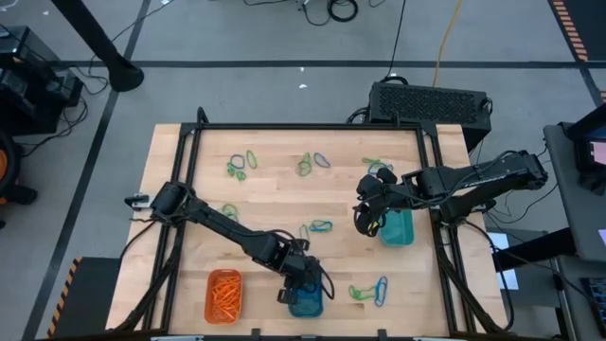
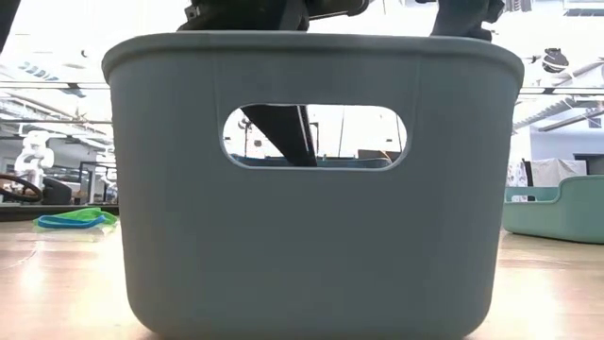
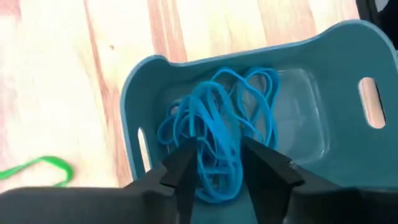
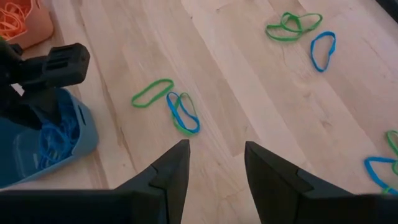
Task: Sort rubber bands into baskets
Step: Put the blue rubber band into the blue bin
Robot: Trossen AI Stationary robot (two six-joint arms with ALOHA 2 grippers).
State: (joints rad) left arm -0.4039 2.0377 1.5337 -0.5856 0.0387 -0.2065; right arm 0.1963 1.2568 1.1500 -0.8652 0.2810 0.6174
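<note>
The blue basket [image 3: 249,118] stands near the table's front edge and holds a heap of several blue rubber bands [image 3: 214,137]. My left gripper [image 3: 221,171] hangs open over it, one finger on either side of the heap; in the high view this gripper [image 1: 301,287] covers part of the basket [image 1: 308,305]. An orange basket [image 1: 224,294] with orange bands stands to its left. The teal basket [image 1: 398,229] stands at the right. My right gripper [image 4: 214,165] is open above bare wood beside it, holding nothing.
Loose green and blue bands lie on the wood: a far group [image 1: 239,166], a middle pair [image 1: 322,226], a front group [image 1: 371,291], and a pair [image 4: 183,112] ahead of my right gripper. A black box [image 1: 426,99] sits beyond the far edge.
</note>
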